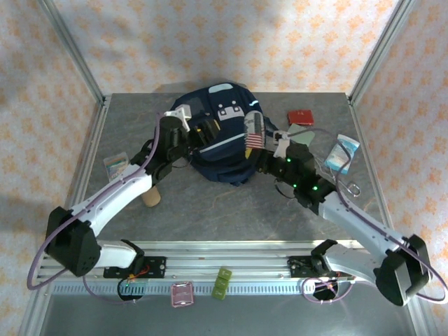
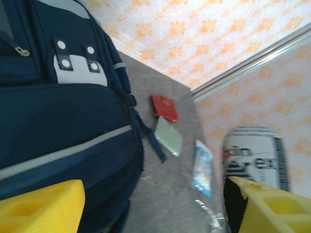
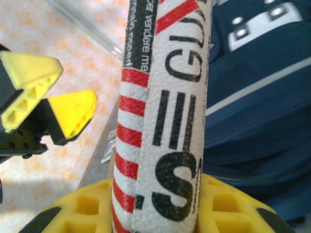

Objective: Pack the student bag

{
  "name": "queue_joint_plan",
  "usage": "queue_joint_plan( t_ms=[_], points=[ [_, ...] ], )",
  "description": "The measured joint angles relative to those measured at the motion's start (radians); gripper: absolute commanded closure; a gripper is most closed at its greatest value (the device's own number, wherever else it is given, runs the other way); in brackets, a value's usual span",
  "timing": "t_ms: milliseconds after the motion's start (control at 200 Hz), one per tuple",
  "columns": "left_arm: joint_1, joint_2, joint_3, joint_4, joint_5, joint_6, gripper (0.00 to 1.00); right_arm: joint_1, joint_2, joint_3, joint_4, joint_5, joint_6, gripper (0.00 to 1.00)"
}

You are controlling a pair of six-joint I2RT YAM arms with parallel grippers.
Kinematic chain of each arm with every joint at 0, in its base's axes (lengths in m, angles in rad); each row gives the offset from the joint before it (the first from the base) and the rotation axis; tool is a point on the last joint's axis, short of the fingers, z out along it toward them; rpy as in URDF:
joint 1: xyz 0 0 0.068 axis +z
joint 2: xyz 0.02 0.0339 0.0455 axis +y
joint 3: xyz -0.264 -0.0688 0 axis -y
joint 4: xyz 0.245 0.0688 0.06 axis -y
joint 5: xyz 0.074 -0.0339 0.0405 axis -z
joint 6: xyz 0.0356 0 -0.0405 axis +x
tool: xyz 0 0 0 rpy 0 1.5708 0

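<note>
**Striped packet held at the student bag**

The student bag (image 1: 222, 166) sits toward the back middle of the grey desk (image 1: 231, 210), its buckled front patches facing up. An arm reaches in on it from either side.

The right jaws are pinching a white packet (image 3: 165, 121) with red stripes and black lettering. They hold it on end, right at the bag's right edge. The left jaws are spread wide with nothing between them and hang over the bag's left half. From the left wrist, the two yellow fingertips (image 2: 43, 206) stand in opposite lower corners, with the navy fabric and its thin pale stripe beyond them.

On the desk to the right of the bag lie a flat red thing (image 2: 164, 108) and a flat grey-green thing (image 2: 168, 137) just beside it. A blue-and-white sachet (image 1: 343, 152) lies further out.

On the left, a cardboard tube (image 1: 150, 196) lies beside the left arm, with a small printed pack (image 1: 115, 164) near it. A pink thing (image 1: 182, 294) and a green one (image 1: 222, 283) sit by the near rail.
</note>
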State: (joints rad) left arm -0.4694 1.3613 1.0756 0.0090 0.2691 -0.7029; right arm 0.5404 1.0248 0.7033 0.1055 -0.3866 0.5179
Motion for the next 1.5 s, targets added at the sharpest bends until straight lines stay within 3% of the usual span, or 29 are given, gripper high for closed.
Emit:
queue_joint_plan(
  t_ms=[350,546,806,986,1056,1096,1146,1206,1497],
  points=[
    [-0.162,0.426,0.341,-0.346,-0.163,0.495,0.26,-0.162,-0.153,-0.075,-0.133,0.013,0.026,0.79],
    [-0.224,0.551,0.43,-0.455,-0.318,0.679,0.24,-0.18,-0.159,-0.08,-0.143,0.003,0.032,0.79],
    [-0.256,0.653,0.436,-0.452,-0.538,0.821,0.25,-0.182,-0.159,-0.1,-0.134,-0.033,0.05,0.79],
    [-0.241,0.697,0.436,-0.401,-0.569,0.856,0.45,-0.184,-0.159,-0.102,-0.12,-0.047,0.059,0.79],
    [-0.224,0.698,0.436,-0.38,-0.567,0.86,0.58,-0.184,-0.159,-0.103,-0.117,-0.049,0.06,0.79],
    [-0.214,0.699,0.436,-0.374,-0.553,0.869,0.72,-0.184,-0.159,-0.106,-0.114,-0.051,0.062,0.79],
    [-0.208,0.703,0.436,-0.37,-0.541,0.879,0.81,-0.184,-0.159,-0.109,-0.112,-0.054,0.065,0.79],
    [-0.201,0.716,0.436,-0.359,-0.535,0.892,1.0,-0.184,-0.158,-0.113,-0.11,-0.057,0.069,0.79],
    [-0.182,0.721,0.439,-0.357,-0.499,0.902,1.0,-0.184,-0.152,-0.139,-0.087,-0.063,0.084,0.79]
  ],
)
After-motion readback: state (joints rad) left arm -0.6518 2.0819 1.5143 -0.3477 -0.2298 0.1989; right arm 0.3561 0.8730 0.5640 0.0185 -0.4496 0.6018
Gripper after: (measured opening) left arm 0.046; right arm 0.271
